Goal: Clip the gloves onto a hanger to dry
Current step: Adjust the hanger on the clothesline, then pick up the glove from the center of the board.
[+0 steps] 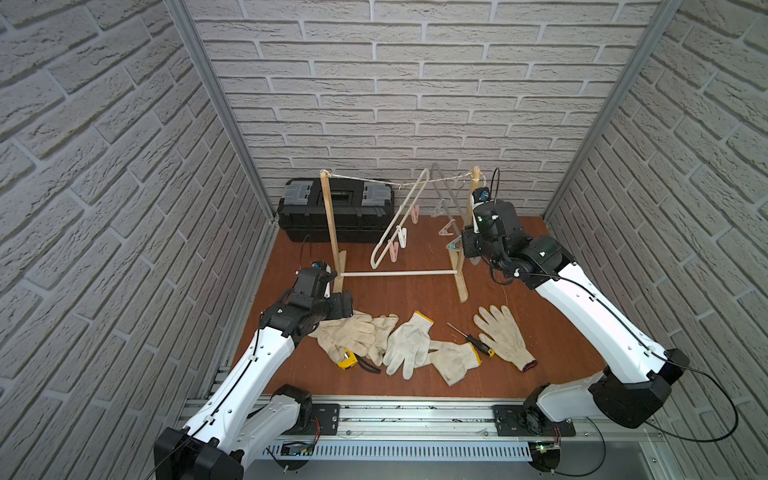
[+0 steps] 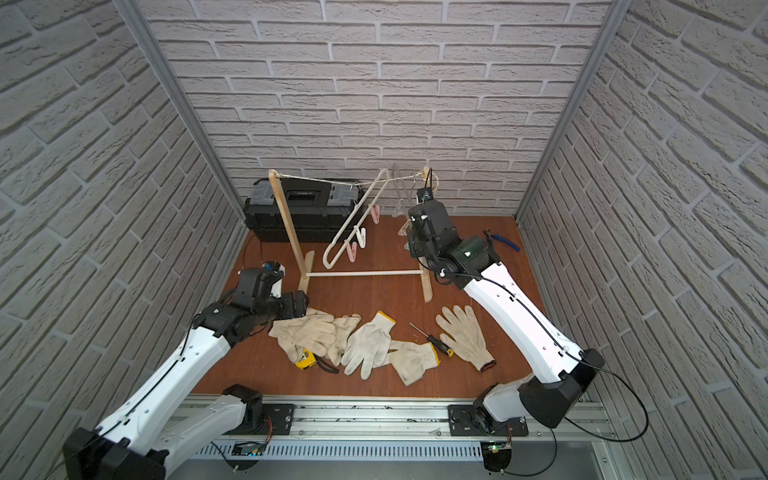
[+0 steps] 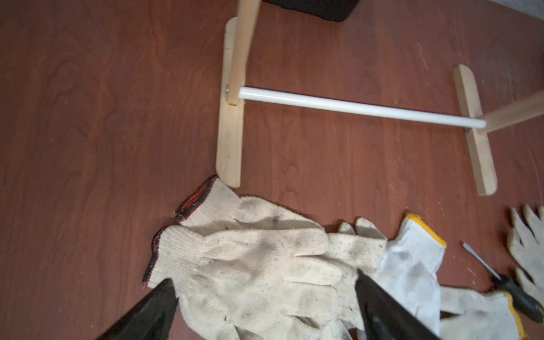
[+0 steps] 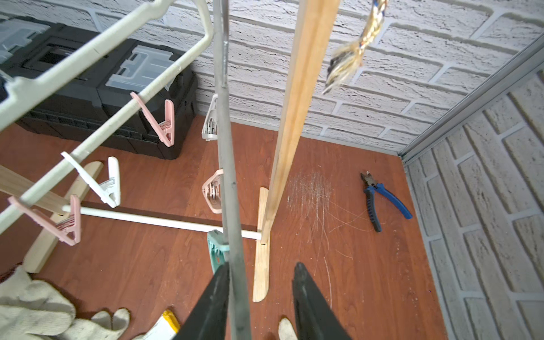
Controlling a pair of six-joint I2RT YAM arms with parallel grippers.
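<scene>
Several off-white, stained gloves (image 1: 409,347) lie on the brown table in front of the wooden rack, in both top views. One glove (image 1: 503,336) lies apart at the right. My left gripper (image 3: 265,278) hangs open well above the left pile of gloves. A white hanger (image 1: 405,216) and a grey hanger (image 4: 225,147), both with clips, hang from the rack's string. My right gripper (image 4: 262,266) is open around the grey hanger's bar, which rests against one finger beside a teal clip (image 4: 216,250).
The wooden rack (image 1: 332,232) stands mid-table with a white crossbar (image 3: 353,107) low down. A black toolbox (image 1: 336,208) sits at the back left. A screwdriver (image 1: 473,340) and a yellow tape measure (image 1: 347,360) lie among the gloves. Blue pliers (image 4: 382,203) lie at the back right.
</scene>
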